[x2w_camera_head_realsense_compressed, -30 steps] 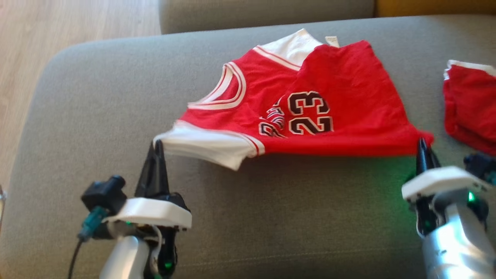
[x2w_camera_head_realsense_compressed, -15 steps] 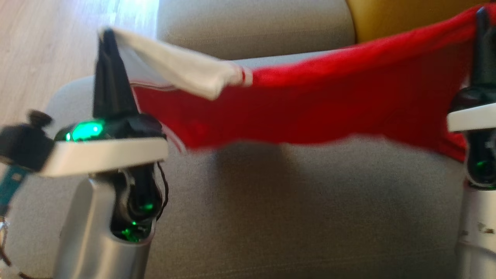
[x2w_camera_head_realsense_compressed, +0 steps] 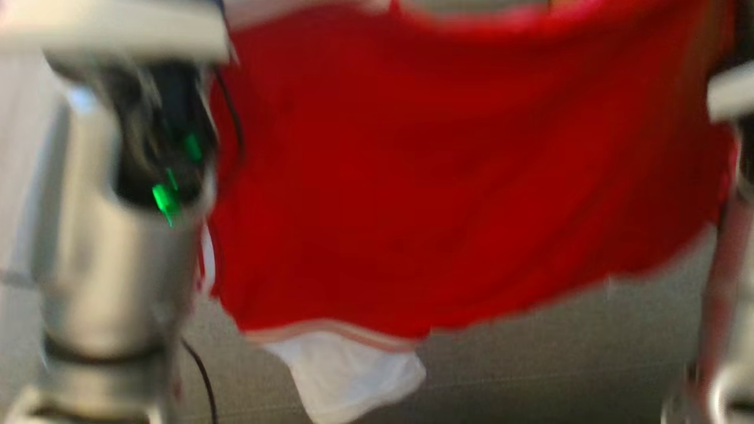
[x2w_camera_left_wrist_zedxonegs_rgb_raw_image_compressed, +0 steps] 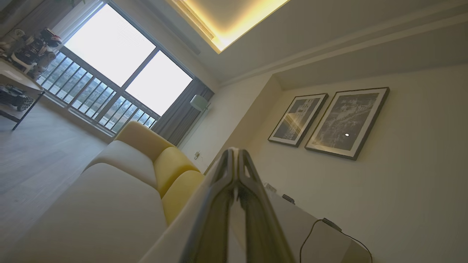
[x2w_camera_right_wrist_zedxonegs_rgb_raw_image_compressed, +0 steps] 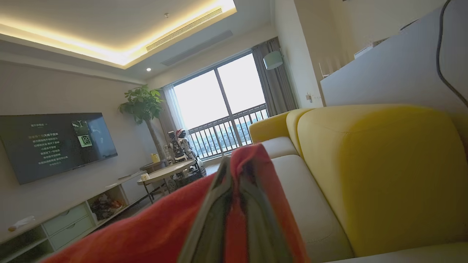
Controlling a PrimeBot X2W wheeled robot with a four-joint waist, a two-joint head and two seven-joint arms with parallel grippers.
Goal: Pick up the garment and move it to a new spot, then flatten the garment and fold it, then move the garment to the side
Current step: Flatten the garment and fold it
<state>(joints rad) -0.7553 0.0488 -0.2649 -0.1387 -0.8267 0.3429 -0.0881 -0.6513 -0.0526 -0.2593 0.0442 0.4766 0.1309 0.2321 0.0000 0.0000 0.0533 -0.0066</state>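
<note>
Jersey of red cloth (x2w_camera_head_realsense_compressed: 447, 176), white-trimmed, now hangs lifted off the grey sofa cushion (x2w_camera_head_realsense_compressed: 559, 359), pinched by left gripper (x2w_camera_left_wrist_zedxonegs_rgb_raw_image_compressed: 237, 152) and right gripper (x2w_camera_right_wrist_zedxonegs_rgb_raw_image_compressed: 234, 164); relocation follows.

Head view close on garment (x2w_camera_head_realsense_compressed: 459, 176), wrist views tilted upward, sharing sofa (x2w_camera_left_wrist_zedxonegs_rgb_raw_image_compressed: 120, 204)

Looks onto a tall railed window (x2w_camera_left_wrist_zedxonegs_rgb_raw_image_compressed: 109, 62), bright with daylight, grey curtain (x2w_camera_left_wrist_zedxonegs_rgb_raw_image_compressed: 179, 117) beside it. Glows warm along the ceiling cove (x2w_camera_right_wrist_zedxonegs_rgb_raw_image_compressed: 109, 40). Holds a yellow-and-cream sofa (x2w_camera_right_wrist_zedxonegs_rgb_raw_image_compressed: 365, 164), a TV (x2w_camera_right_wrist_zedxonegs_rgb_raw_image_compressed: 55, 142) on a pale wall above a low cabinet (x2w_camera_right_wrist_zedxonegs_rgb_raw_image_compressed: 69, 224), a plant (x2w_camera_right_wrist_zedxonegs_rgb_raw_image_compressed: 142, 102), a round table (x2w_camera_right_wrist_zedxonegs_rgb_raw_image_compressed: 168, 172). Shows two framed pictures (x2w_camera_left_wrist_zedxonegs_rgb_raw_image_compressed: 345, 122) on another wall, and a wood floor (x2w_camera_left_wrist_zedxonegs_rgb_raw_image_compressed: 33, 164).
</note>
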